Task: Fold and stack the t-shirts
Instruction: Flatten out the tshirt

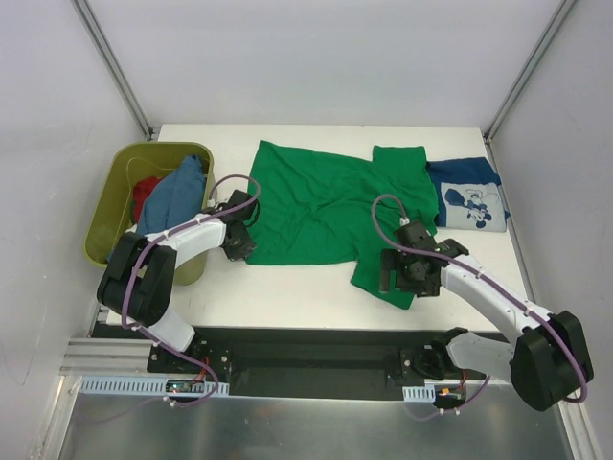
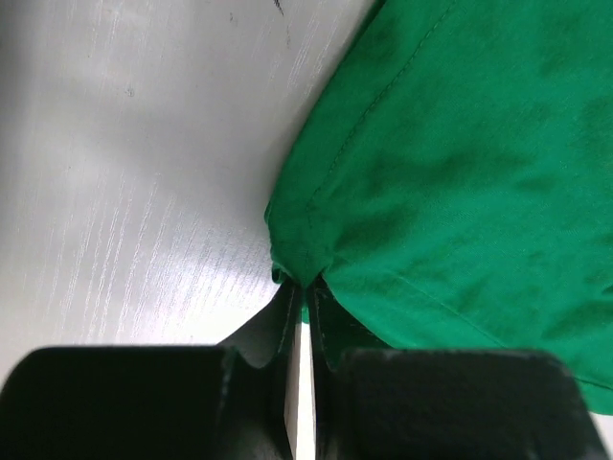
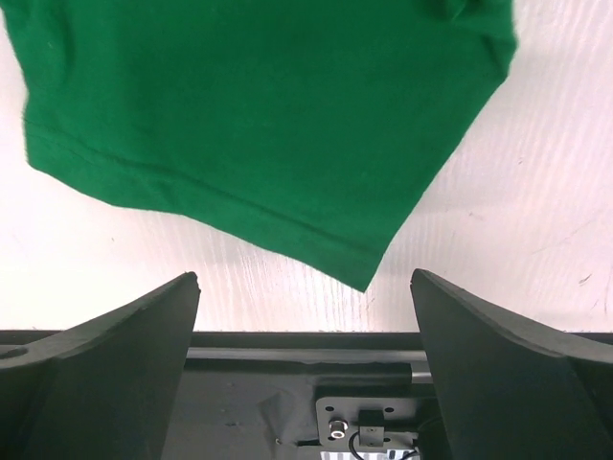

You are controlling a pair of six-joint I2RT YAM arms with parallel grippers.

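White wood-grain table [image 1: 316,292], and the green t-shirt [image 1: 316,206] takes up its middle. It is spread open but rumpled, with creases running across the body, and one corner reaches down towards the near edge on the right. Far right, up against that shirt's sleeve, lies the navy t-shirt [image 1: 469,196] — folded small, white cartoon print facing up. Over at the left edge stands the olive tub [image 1: 103,213], just beside the green shirt's left side.

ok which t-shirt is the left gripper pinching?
The plain bright green cloth t-shirt spread mid-table; left gripper shut on its edge. Navy, blue, red ones untouched.
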